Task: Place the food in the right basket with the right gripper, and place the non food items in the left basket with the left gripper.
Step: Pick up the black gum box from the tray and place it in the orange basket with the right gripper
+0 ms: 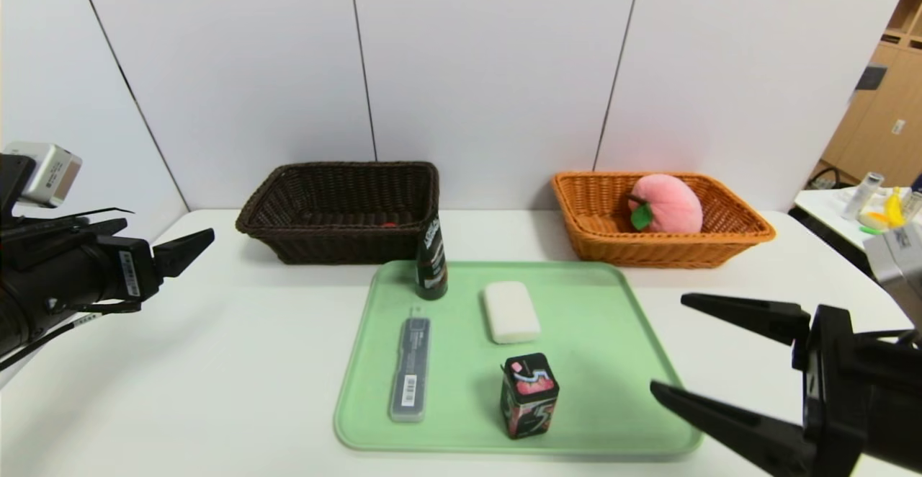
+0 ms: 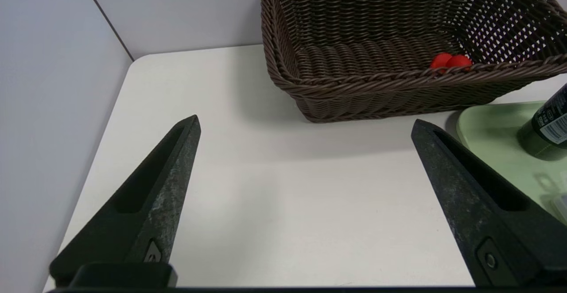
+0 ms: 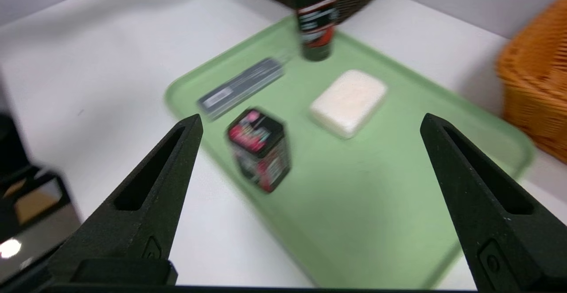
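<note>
While white panels back it, the table [image 1: 216,362] bears 2 baskets.

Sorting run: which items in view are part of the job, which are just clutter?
In play: brown basket, orange basket, gum tin, white bar, dark bottle, grey case, plush peach, green tray.
Clutter: side-table bottles.

The right gripper [image 3: 310,122] hangs with its fingers [image 3: 164,169] spread wide by the right edge of the green tray [image 3: 381,173]. Just ahead between them stands the small dark box [image 3: 259,149], with the white soap bar [image 3: 348,102] beyond it; the flat grey case [image 3: 241,87] and upright dark bottle [image 3: 315,18] lie farther off.
</note>
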You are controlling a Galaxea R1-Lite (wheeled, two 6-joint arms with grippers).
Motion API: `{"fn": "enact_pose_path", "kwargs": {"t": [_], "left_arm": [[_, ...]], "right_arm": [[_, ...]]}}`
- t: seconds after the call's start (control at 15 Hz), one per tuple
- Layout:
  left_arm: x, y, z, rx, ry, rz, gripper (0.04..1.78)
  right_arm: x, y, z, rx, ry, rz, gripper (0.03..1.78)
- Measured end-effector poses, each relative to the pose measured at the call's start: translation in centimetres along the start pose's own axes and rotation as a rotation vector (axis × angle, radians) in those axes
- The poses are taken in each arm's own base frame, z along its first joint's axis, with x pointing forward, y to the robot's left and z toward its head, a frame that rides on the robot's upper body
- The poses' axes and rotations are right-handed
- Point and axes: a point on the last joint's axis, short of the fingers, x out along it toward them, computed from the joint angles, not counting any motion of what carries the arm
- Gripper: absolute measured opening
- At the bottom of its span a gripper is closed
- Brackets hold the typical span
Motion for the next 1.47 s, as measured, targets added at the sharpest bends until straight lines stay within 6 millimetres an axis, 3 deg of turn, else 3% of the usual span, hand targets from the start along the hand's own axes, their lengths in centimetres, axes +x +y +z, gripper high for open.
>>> {"fn": "enact_pose_path", "kwargs": {"t": [0.2, 0.53, 0.93, 1.47], "left_arm": [[0.1, 0.0, -0.3, -0.002, 0.011, 0.002, 1.69], [0.1, 0.0, -0.3, -0.003, 0.01, 0.001, 1.69], [-0.1, 0.0, -0.2, -0.002, 0.002, 0.004, 1.69], [-0.3, 0.0, -0.3, -0.001, 0.0, 0.002, 1.69]], "right_arm": [[-1.4, 1.1, -3.3, -0.138, 0.03, 0.188, 1.69], [-1.1, 1.3, -4.8, -0.211, 0.061, 0.318, 1.69], [2.8, -0.3, -5.4, -0.202, 0.099, 0.311, 1.69], [8.0, -2.6, -7.8, -0.208, 0.074, 0.274, 1.7]]}}
